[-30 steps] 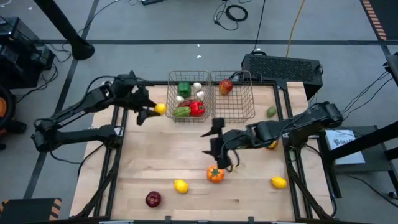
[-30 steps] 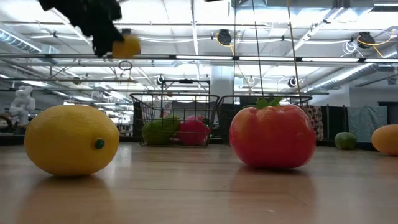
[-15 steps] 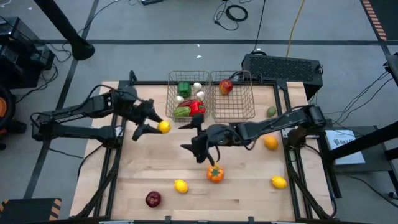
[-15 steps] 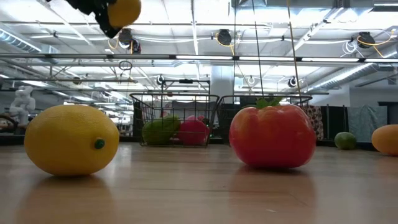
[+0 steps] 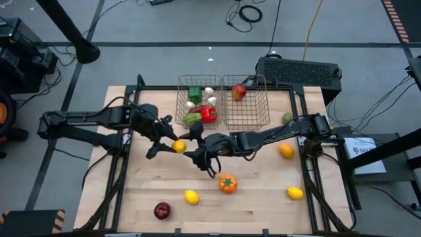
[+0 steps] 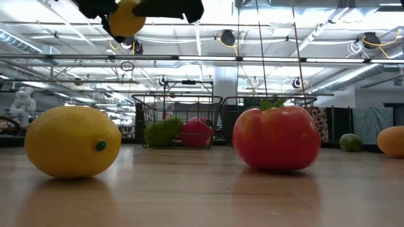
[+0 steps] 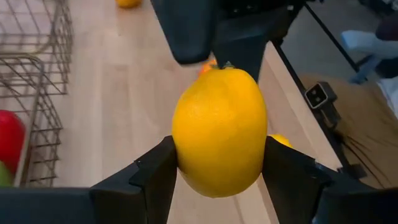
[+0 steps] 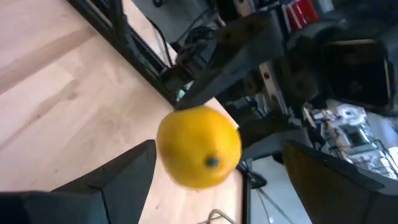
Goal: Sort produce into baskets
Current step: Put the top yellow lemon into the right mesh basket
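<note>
The produce is spread over the wooden table (image 5: 263, 191), and one lemon (image 5: 178, 146) is up in the air, just in front of the left basket (image 5: 200, 100). The left gripper (image 5: 170, 140) pinches that lemon between its two fingers. The left wrist view shows this best: a dark finger (image 7: 152, 177) presses on each side of the lemon (image 7: 219, 132).

The right gripper (image 5: 191, 145) is just to the right of the lemon, with its fingers spread wide. In the right wrist view the lemon (image 8: 199, 147) sits between those fingers, but I cannot tell if they touch it.

The high view shows what the low view hides. The left basket holds a green pepper (image 5: 195, 93), white garlic (image 5: 209, 92) and a red pepper (image 5: 208, 114). The right basket (image 5: 247, 100) beside it holds one red fruit (image 5: 239, 91).

In front of the baskets, a red onion, a second lemon (image 5: 191, 196), an orange tomato (image 5: 227, 184) and a third lemon (image 5: 295, 193) lie on the table.

The low view shows the second lemon (image 6: 72, 141) and the tomato (image 6: 276, 137) up close, with the baskets far behind them.
</note>
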